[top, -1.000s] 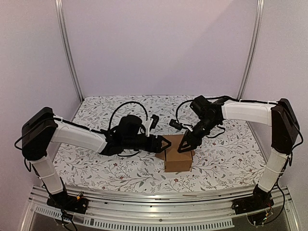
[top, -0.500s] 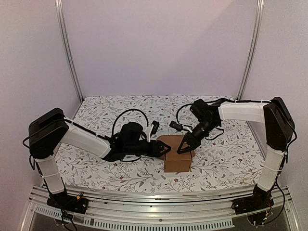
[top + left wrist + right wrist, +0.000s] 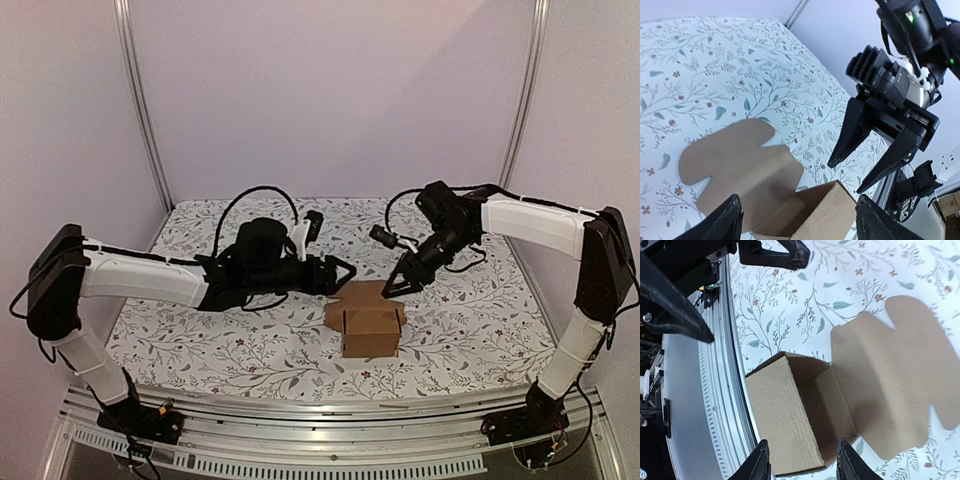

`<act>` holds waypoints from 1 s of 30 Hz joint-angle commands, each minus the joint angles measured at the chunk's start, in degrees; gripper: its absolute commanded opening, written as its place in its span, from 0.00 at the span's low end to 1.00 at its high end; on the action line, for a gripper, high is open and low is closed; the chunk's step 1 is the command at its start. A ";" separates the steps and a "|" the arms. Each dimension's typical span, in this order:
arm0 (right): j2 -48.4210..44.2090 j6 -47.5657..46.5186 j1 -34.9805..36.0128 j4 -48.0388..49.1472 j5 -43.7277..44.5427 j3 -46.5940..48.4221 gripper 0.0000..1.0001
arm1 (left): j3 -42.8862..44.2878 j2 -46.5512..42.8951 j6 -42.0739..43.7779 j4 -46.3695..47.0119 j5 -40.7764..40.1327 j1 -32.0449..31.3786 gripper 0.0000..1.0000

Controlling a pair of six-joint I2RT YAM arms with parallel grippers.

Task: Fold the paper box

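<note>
The paper box [image 3: 370,333] is a brown cardboard cuboid standing near the front middle of the table, its top open. Its lid flap [image 3: 362,296], with rounded tabs, lies back flat on the cloth. My left gripper [image 3: 345,273] hovers open just up and left of the box. In the left wrist view the left gripper [image 3: 797,197] straddles the box [image 3: 840,212] without touching it. My right gripper [image 3: 395,288] hangs open over the box's far right corner. In the right wrist view the right gripper [image 3: 802,441] is above the box's front wall [image 3: 777,420], and the flap [image 3: 900,385] is spread beyond it.
A floral cloth [image 3: 200,330] covers the table. An aluminium rail [image 3: 300,415] runs along the near edge, close to the box's front. Metal frame posts [image 3: 140,100] stand at the back corners against pale walls.
Both grippers have lifted off the box and their jaws have widened. The left arm drew back and up, the right moved up and to the right. The lid flap now lies open behind the box.
</note>
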 commanded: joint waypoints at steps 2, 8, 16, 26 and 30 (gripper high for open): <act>-4.75 1.57 -4.83 -0.57 8.29 2.93 0.45 | 3.04 -1.30 0.18 -15.14 -8.78 5.09 0.78; -1.09 8.44 -7.89 1.40 16.12 1.28 0.45 | 3.30 3.80 -4.80 -16.65 -4.45 8.09 0.76; 9.01 14.67 -10.66 1.39 17.66 5.38 0.47 | 9.43 14.72 -9.44 -15.68 -0.50 8.85 0.75; 24.17 17.96 -13.04 -0.93 13.61 15.93 0.49 | 14.65 23.14 -11.84 -14.01 6.70 11.87 0.71; 28.30 18.60 -13.28 -1.60 9.09 18.63 0.50 | 14.78 24.62 -12.08 -13.37 7.48 11.88 0.65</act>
